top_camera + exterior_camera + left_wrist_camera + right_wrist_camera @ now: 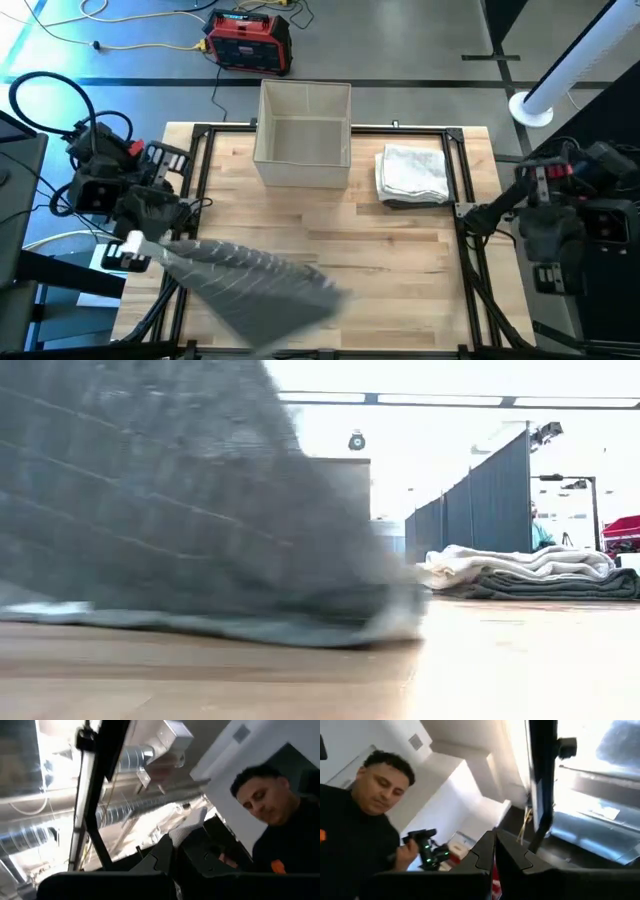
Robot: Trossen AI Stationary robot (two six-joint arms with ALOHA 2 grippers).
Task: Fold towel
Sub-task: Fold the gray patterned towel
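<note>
Looking from above, we see the grey towel (255,285) stretching diagonally away from the nearer left gripper (128,250), whose fingers are shut on it.

Free room and obstacles on the table (400,250):

- We find bare wood across the middle and along the front right, open for passage.
- Gray towel (250,280): blurred, spread over the front left; in the low view it fills that side.
- Open bin (303,135): stands at the back edge, centre, blocking it.
- Stack of folded towels (413,175): sits just right of the bin, near the back right corner; a narrow gap lies between them.
- Black frame rails (462,200): border the left and right edges.
</note>
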